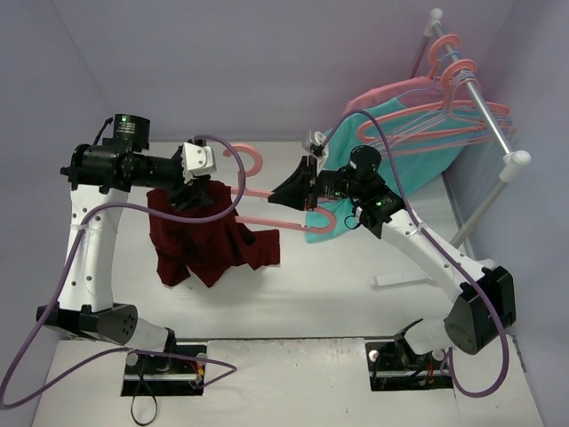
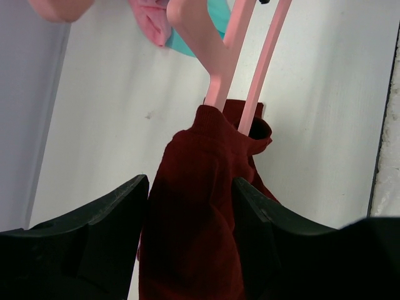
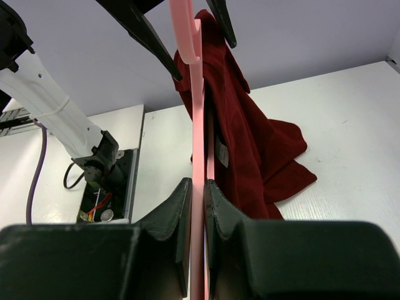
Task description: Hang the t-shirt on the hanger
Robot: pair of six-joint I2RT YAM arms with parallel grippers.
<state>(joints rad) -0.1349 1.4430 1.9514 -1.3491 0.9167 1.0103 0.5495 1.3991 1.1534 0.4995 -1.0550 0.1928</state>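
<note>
Soft, even overhead light, faint lilac cast on the walls [image 1: 267, 62], pale surface [image 1: 338, 294] bright without glare, faint shadows beneath the t-shirt [image 1: 213, 245], overhead view sharp throughout, wrist views crisp farther off, near black jaws dark and blurred.

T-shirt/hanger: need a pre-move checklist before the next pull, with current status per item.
1. right gripper clamped on hanger: ok.
2. Hanger end inside the collar of the t-shirt: ok.
3. left gripper fingers either side of the cloth: ok; firm pinch: cannot tell.
4. Both hanger ends inside the shirt: not ok, the end at the right gripper is bare.
5. Shirt lifted off the table: not ok, its lower part lies on it.
6. Clearance from the teal garment: cannot tell.
</note>
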